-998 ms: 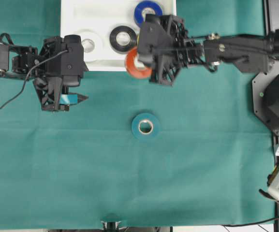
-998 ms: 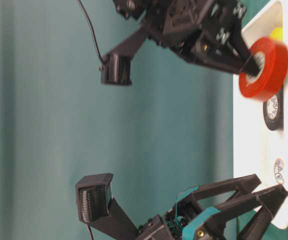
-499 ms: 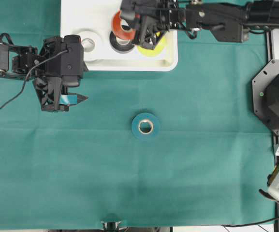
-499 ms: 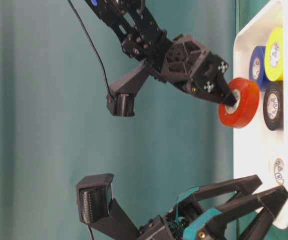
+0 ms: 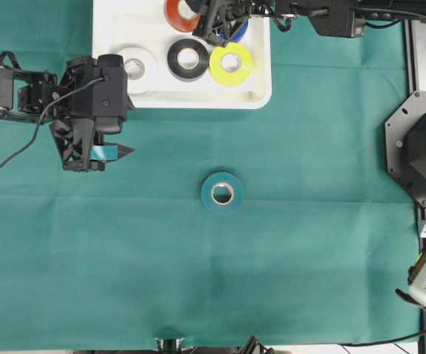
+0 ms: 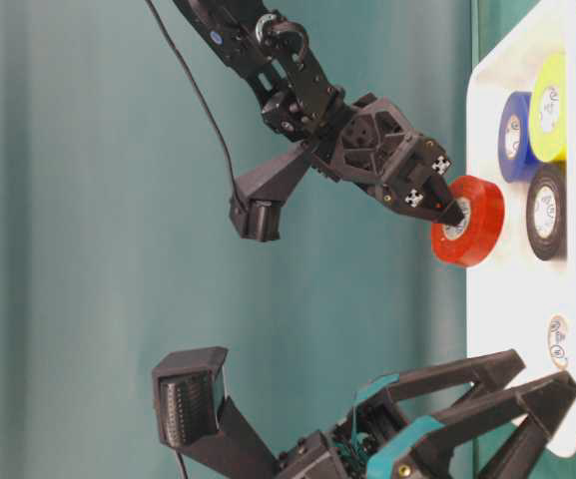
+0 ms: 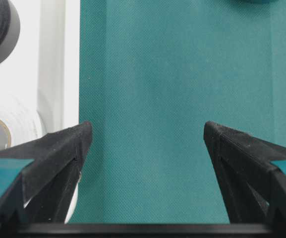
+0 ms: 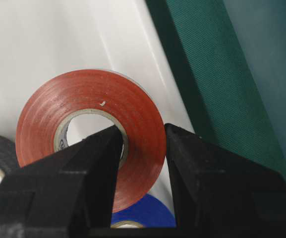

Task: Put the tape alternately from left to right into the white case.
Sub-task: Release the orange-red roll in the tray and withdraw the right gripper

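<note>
Six tape rolls: four lying in shallow white plastic case (image 5: 198, 97), teal roll (image 5: 222, 192) on cloth, orange-red roll (image 6: 467, 221) pinched by right gripper (image 6: 454, 212). Carried deeper over case than a second ago; left gripper (image 5: 117, 151) spread wide, empty.

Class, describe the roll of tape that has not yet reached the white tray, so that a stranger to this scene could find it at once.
Start at the white tray along the far edge of the green cloth. Come down to the middle of the cloth, where one teal roll lies flat and alone. Every other roll is at the tray; this one almost matches the cloth.
</note>
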### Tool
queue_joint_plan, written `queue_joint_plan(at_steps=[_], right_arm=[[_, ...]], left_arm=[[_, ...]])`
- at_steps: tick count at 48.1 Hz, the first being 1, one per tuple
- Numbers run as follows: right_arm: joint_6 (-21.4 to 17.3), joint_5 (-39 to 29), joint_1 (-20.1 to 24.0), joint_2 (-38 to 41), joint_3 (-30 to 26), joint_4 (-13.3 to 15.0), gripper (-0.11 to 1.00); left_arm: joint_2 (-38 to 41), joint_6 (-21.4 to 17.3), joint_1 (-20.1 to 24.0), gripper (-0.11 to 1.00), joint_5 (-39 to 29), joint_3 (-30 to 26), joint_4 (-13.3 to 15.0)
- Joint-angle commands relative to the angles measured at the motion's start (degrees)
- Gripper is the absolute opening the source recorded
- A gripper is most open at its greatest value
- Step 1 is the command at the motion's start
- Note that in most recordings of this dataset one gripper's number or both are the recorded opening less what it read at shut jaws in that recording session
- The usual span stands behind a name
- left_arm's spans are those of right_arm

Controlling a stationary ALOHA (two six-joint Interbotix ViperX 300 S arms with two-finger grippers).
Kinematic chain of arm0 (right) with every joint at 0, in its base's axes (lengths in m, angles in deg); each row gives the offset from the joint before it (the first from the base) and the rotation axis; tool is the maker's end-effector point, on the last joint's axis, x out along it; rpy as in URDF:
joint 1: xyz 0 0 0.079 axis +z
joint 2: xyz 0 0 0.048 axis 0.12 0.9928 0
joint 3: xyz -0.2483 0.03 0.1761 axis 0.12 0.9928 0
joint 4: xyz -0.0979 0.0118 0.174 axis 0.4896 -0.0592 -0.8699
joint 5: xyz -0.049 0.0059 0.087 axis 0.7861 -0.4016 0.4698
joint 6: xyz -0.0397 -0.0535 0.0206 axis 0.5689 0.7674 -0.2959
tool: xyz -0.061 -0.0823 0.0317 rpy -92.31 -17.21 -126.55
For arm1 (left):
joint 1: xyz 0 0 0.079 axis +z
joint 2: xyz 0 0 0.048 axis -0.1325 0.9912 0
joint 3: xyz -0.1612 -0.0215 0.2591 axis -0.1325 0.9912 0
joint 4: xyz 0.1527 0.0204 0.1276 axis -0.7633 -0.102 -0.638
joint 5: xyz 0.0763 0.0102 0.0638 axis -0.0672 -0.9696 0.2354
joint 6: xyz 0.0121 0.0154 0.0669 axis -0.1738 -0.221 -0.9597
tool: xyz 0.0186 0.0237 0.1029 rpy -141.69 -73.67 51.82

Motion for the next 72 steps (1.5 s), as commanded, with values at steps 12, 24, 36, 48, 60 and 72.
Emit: queue_joint_plan(at_steps=[12, 24, 36, 48, 60, 72], right_arm=[[0.1, 0.5, -0.3, -1.1, -1.2, 0.2, 0.01], [0.3, 0.3, -0.2, -1.1, -1.0, 0.2, 0.02], [0.3, 0.3, -0.2, -1.1, -0.6, 0.2, 0.51], [0.3, 0.2, -0.3, -1.1, -0.6, 0.2, 0.87], [0.2, 0.1, -0.2, -1.1, 0.0, 0.2, 0.86], [0.1, 0.9, 1.7, -5.6, 4.4, 0.2, 0.86]], left_arm=[[-0.6, 0.0, -0.1, 0.99, 0.4, -0.4, 0.1], [-0.6, -0.1, -0.1, 0.99, 0.4, -0.4, 0.1], [-0.6, -0.1, -0.1, 0.99, 0.4, -0.5, 0.1], [-0.6, -0.2, -0.1, 0.99, 0.4, -0.5, 0.1], [-0.6, -0.3, -0.1, 0.99, 0.4, -0.7, 0.1], [-0.6, -0.3, -0.1, 0.99, 0.4, -0.7, 0.1]])
